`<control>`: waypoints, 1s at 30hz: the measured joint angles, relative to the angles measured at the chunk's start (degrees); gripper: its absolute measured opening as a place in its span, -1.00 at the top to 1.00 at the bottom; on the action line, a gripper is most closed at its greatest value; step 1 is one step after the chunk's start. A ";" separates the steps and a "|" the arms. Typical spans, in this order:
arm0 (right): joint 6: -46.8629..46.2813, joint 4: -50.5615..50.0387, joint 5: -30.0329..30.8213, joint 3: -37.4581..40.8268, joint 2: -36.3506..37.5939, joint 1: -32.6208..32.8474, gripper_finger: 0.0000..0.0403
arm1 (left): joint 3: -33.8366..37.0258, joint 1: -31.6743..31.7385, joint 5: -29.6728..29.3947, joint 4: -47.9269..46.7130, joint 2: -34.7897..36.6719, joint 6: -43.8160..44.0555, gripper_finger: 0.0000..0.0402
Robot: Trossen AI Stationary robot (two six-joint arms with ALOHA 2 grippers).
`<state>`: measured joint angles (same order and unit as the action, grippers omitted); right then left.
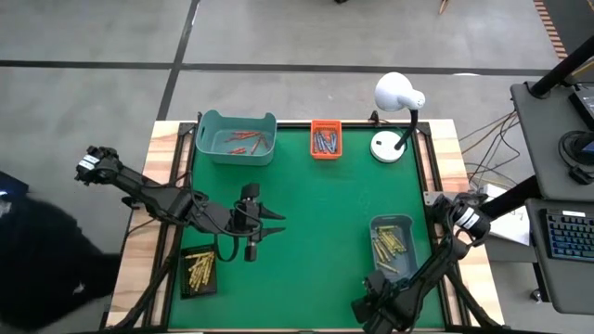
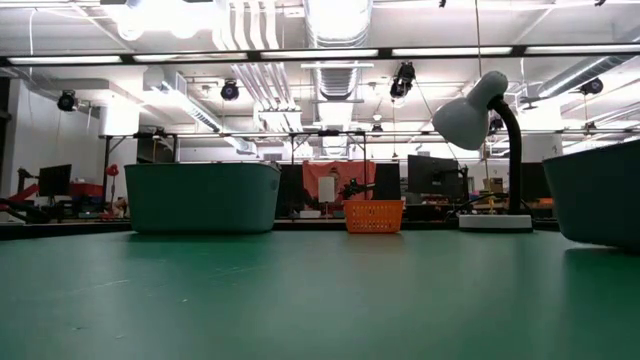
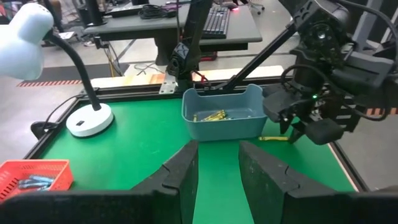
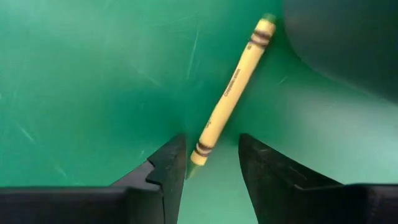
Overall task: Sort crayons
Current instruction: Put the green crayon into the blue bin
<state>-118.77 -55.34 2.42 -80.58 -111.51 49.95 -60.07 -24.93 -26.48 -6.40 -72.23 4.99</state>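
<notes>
Bench (image 1: 316, 223): flat, matte green mat in a pale wooden frame with a dark metal border.
Right claw (image 4: 212, 163): low at about 5 o'clock on the bench; two dark, blocky fingers spread apart, pinching nothing, just above the mat.
Yellow crayon (image 4: 232, 90): slim paper-wrapped cylinder with dark bands near each end, lying flat and slanted on the mat; its near tip sits in the gap between the right claw's fingers, close to one of them; whether it touches is unclear.
Grey-blue bin (image 1: 392, 247): rounded-corner plastic tub at about 4 o'clock, holding a loose heap of yellow-gold crayons (image 1: 388, 245); the yellow crayon lies just outside its curved wall.
Left claw (image 1: 277, 224): at about 8 o'clock, over bare mat; dark angular fingers held part-way apart, gripping nothing.
Black tray (image 1: 199, 271): shallow rectangle at about 7 o'clock, holding yellow-gold sticks (image 1: 199, 269).
Teal bin (image 1: 238, 137): smooth tub with flared handles at about 11 o'clock, holding orange-red crayons (image 1: 245, 141).
Orange basket (image 1: 326, 140): small perforated crate at 12 o'clock, holding blue-grey crayons (image 1: 325, 142).
Desk lamp (image 1: 397, 96): white domed shade on a black bent neck, with a round white base at about 1 o'clock.
</notes>
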 joint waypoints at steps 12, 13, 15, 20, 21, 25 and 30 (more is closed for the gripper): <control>3.23 1.30 0.13 0.33 -0.41 -0.11 0.88 | 0.00 0.02 -0.17 0.05 0.00 0.00 0.51; 3.73 1.26 0.15 0.28 -0.39 -0.11 0.92 | 0.00 0.02 -0.17 0.05 0.00 0.00 0.51; 4.15 1.17 0.13 0.24 -0.29 -0.11 0.93 | 0.00 0.02 -0.17 0.06 0.00 0.00 0.51; 4.47 0.97 0.32 0.37 0.78 -0.13 0.94 | 0.00 0.02 -0.17 0.10 0.00 0.00 0.51; 4.83 1.03 0.45 0.37 1.18 -0.13 0.94 | 0.00 0.02 -0.17 0.12 0.00 0.00 0.51; 5.94 1.54 0.71 0.31 3.62 -0.11 0.94 | 0.00 0.02 -0.17 0.22 0.00 0.00 0.51; 9.12 3.16 0.85 0.31 5.79 -0.11 0.94 | 0.00 0.02 -0.17 0.40 -0.01 0.00 0.51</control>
<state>-109.65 -52.18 3.27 -80.27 -105.72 49.84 -60.07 -24.91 -26.65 -6.00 -72.24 4.99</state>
